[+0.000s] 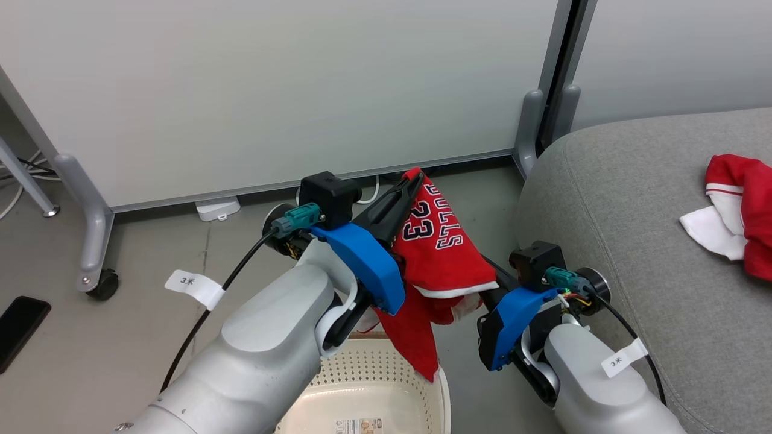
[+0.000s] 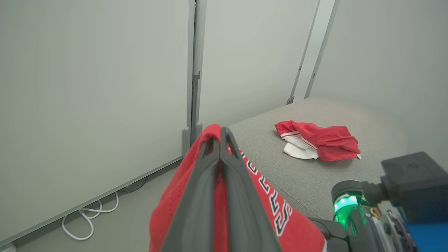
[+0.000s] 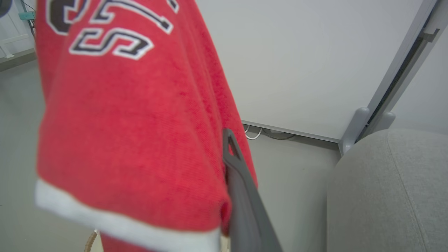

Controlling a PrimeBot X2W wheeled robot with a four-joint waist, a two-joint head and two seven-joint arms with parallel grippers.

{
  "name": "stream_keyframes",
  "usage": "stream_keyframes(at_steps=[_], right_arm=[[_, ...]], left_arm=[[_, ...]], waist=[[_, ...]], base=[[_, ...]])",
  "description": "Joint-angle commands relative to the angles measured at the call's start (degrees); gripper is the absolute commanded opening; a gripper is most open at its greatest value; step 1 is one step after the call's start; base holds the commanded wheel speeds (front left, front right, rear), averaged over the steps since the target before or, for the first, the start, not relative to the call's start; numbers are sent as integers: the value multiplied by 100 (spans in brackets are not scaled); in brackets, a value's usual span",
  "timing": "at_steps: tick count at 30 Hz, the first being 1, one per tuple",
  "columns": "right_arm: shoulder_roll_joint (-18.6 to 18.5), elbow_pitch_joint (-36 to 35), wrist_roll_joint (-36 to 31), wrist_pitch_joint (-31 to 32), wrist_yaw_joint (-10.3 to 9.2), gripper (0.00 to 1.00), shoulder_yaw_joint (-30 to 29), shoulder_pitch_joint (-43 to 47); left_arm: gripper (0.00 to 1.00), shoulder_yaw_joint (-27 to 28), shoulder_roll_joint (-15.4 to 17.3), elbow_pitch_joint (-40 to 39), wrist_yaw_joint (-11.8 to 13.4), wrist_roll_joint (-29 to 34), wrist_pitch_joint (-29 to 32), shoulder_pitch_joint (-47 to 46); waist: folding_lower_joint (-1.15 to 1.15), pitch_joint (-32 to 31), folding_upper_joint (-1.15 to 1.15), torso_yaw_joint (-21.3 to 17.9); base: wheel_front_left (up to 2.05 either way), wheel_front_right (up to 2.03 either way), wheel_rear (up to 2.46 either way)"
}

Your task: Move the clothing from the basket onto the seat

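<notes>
The red "BULLS 23" jersey (image 1: 437, 253) hangs above the cream perforated basket (image 1: 386, 386). My left gripper (image 1: 411, 179) is shut on its top edge; in the left wrist view the fingers (image 2: 206, 196) pinch red cloth (image 2: 290, 227). My right gripper (image 3: 224, 143) is shut on the jersey's lower white-trimmed side (image 3: 133, 140), where one dark finger (image 3: 241, 189) shows and the cloth covers the other. A second red garment with white lining (image 1: 739, 211) (image 2: 322, 140) lies on the grey seat (image 1: 633, 211) (image 2: 315, 182) (image 3: 392, 192) to the right.
White partition panels (image 1: 271, 90) stand behind, their grey feet (image 1: 90, 241) on castors. White cables (image 2: 87, 217) and a white adapter (image 1: 217, 208) lie along the base. A black phone (image 1: 21, 328) lies on the floor at left.
</notes>
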Motion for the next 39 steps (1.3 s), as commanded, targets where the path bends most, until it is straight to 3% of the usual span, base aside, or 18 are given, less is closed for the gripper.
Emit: stream_keyframes(at_steps=[1, 6, 7, 9, 10, 24, 30, 39], right_arm=[[-8, 31, 53, -41, 1, 0, 29, -76], [-8, 43, 120, -49, 1, 0, 112, -101], [-8, 50, 122, -50, 1, 0, 125, -106], [-8, 64, 135, -57, 1, 0, 143, -111], [-8, 71, 142, -60, 2, 0, 153, -114], [-8, 132, 184, -80, 2, 0, 154, -170], [-8, 105, 160, -82, 2, 0, 125, -175], [-8, 3, 116, -81, 2, 0, 16, -136]], left_arm=[[0, -17, 31, 15, -5, 27, -31, 40], [0, -62, 53, 35, -5, 50, -31, 35], [19, -79, 51, 38, -5, 43, -31, 46], [89, -101, 52, 44, -5, 24, -30, 58], [100, -109, 55, 58, -5, 13, -30, 63], [100, 19, 85, 69, -2, 70, -30, 122], [100, 568, 276, -444, 44, 574, -30, 600], [100, 1802, 603, -1645, 14, 1699, -30, 2114]], waist=[[0, -1, 0, -4], [0, -9, 0, -15], [0, -11, 0, -17], [0, -15, 0, -22], [0, -15, 0, -26], [0, -13, 0, -26], [0, 6, 0, -27], [0, 33, 0, -57]], base=[[0, 0, 0], [0, 0, 0], [0, 0, 0], [0, 0, 0], [0, 0, 0], [0, 0, 0], [0, 0, 0], [0, 0, 0]])
